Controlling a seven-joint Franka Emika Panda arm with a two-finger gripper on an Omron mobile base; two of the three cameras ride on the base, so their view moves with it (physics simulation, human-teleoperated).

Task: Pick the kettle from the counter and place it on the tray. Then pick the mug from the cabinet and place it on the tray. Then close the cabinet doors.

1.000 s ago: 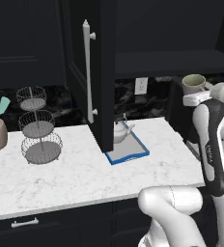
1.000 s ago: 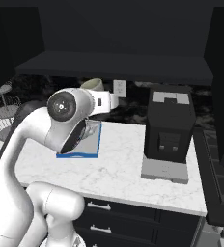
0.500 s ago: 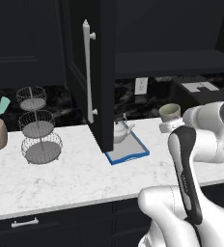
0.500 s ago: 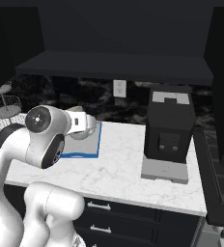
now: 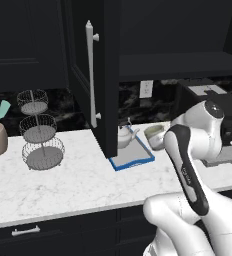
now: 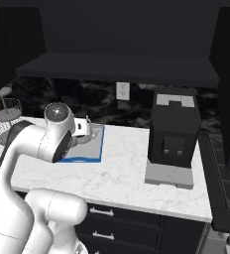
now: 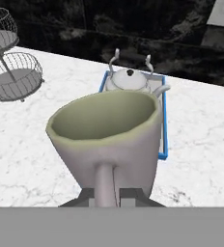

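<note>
Just above the near right edge of the tray (image 7: 163,126), the gripper (image 7: 106,194) is clamped on the handle of the mug (image 7: 106,140), tilted to one side, mouth open upward. The kettle (image 7: 129,80) sits on the tray's far end, behind the mug. Left of the tray stands a wire basket stand (image 5: 39,131) on the counter (image 5: 63,180).

The desk (image 5: 63,185) is white marble with grey veins, above dark drawers (image 5: 63,230) with pale handles. A grey tray (image 5: 138,159) has a bright blue rim. On it sits a white kettle (image 7: 128,79). The mug (image 7: 106,140) is beige with a greenish inner rim. The cabinet door (image 5: 95,75) is black with a silver-white bar handle. A black coffee machine (image 6: 174,131) rests on a grey base.
</note>
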